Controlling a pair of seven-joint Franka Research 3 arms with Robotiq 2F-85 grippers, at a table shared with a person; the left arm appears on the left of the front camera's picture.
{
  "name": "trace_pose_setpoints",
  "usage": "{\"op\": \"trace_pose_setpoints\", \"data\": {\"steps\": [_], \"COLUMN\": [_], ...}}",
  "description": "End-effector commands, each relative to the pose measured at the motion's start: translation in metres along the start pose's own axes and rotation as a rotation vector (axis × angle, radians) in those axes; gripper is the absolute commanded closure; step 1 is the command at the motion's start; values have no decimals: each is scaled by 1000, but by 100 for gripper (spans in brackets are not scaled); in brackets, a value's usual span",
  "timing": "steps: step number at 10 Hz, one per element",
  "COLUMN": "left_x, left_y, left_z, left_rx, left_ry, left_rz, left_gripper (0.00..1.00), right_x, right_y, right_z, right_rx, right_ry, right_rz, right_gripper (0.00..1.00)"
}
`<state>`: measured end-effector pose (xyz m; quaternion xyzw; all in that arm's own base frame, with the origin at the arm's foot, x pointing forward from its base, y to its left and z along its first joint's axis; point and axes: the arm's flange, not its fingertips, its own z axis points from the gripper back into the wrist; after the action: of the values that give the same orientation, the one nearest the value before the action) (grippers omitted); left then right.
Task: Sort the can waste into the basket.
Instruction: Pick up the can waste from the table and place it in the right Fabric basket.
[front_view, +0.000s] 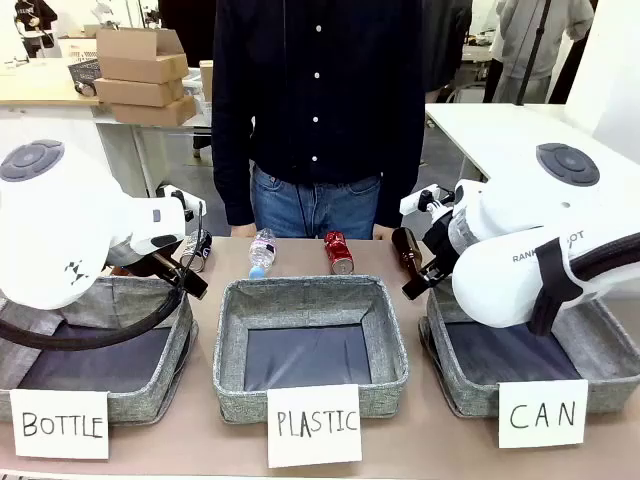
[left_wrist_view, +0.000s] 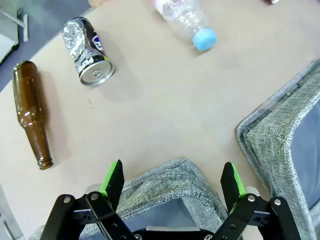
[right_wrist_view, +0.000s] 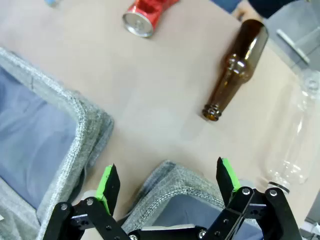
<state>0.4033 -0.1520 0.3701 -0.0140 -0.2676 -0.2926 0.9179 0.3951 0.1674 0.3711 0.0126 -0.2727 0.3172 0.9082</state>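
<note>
A red can (front_view: 338, 252) lies on its side behind the middle basket; the right wrist view has this red can (right_wrist_view: 145, 16) far ahead. A dark can (front_view: 198, 244) with blue and yellow print lies at the far left, and the left wrist view puts the dark can (left_wrist_view: 88, 52) ahead and to the left. The grey CAN basket (front_view: 442, 352) stands at the right, its corner (right_wrist_view: 175, 182) under my right gripper (right_wrist_view: 167, 182), which is open and holds nothing. My left gripper (left_wrist_view: 172, 180) is open over a grey basket corner (left_wrist_view: 172, 175).
Grey baskets signed BOTTLE (front_view: 175, 350) and PLASTIC (front_view: 228, 330) stand left and middle. Brown glass bottles (left_wrist_view: 33, 114) (right_wrist_view: 235, 70) and clear plastic bottles (left_wrist_view: 187, 20) (right_wrist_view: 295, 135) lie on the table. A person (front_view: 315, 100) stands at the far edge.
</note>
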Motion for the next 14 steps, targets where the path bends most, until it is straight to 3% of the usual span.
{"op": "trace_pose_setpoints", "data": {"steps": [1, 11, 12, 14], "left_x": [0, 0, 22, 10], "left_y": [0, 0, -1, -12], "left_z": [0, 0, 50, 146], "left_rx": [0, 0, -15, -115], "left_ry": [0, 0, 40, 48], "left_rz": [0, 0, 162, 216], "left_gripper": [0, 0, 0, 0], "right_x": [0, 0, 15, 18], "right_y": [0, 0, -3, 0], "right_z": [0, 0, 37, 116], "right_rx": [0, 0, 44, 186], "right_ry": [0, 0, 8, 103], "right_rz": [0, 1, -35, -102], "right_gripper": [0, 0, 0, 0]}}
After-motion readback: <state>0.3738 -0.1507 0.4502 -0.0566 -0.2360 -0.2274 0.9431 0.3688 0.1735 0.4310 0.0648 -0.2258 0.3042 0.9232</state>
